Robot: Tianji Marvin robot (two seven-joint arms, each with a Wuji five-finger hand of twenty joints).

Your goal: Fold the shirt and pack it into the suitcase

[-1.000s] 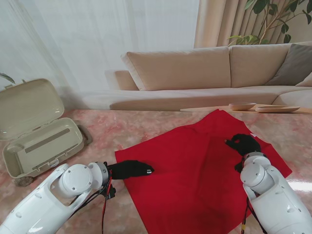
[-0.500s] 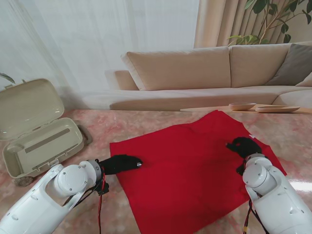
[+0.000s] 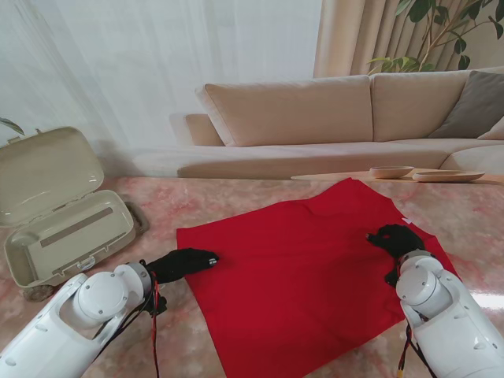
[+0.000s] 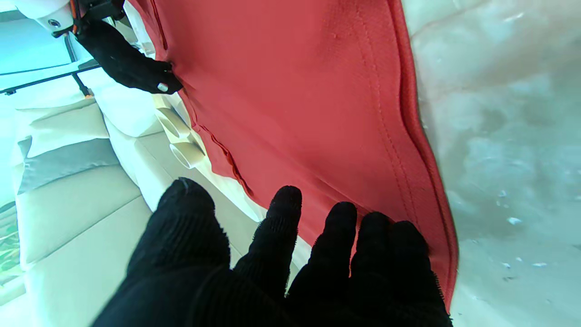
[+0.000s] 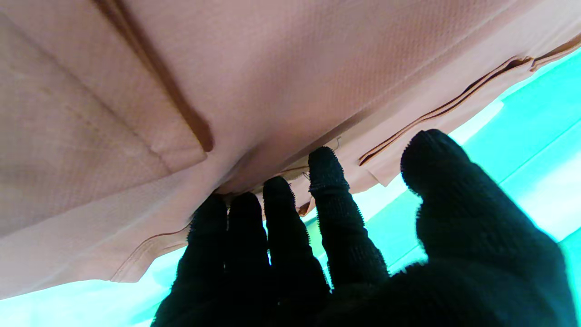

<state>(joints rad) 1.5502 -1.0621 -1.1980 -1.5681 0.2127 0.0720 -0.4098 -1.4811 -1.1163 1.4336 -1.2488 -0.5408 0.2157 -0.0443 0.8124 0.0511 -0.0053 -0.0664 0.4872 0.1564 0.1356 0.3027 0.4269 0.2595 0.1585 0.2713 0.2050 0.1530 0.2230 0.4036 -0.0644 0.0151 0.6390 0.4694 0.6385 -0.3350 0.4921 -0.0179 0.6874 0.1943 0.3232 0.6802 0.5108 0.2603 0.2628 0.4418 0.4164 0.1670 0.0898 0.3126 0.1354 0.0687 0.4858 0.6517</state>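
- My left hand hovers over the shirt's left edge, fingers loosely spread and holding nothing.
- My right hand rests on the shirt's right side, fingers close together against the fabric; I cannot tell whether it pinches any.
- The shirt lies spread on the table between my hands.
- The suitcase stands open, well apart to the left of my left hand.

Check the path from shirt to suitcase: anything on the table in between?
Nothing visible. The red shirt lies flat with both hands at its edges; the open suitcase sits to its left, farther from me, tray empty. Only bare marble tabletop shows between them, and the left hand is on that side.
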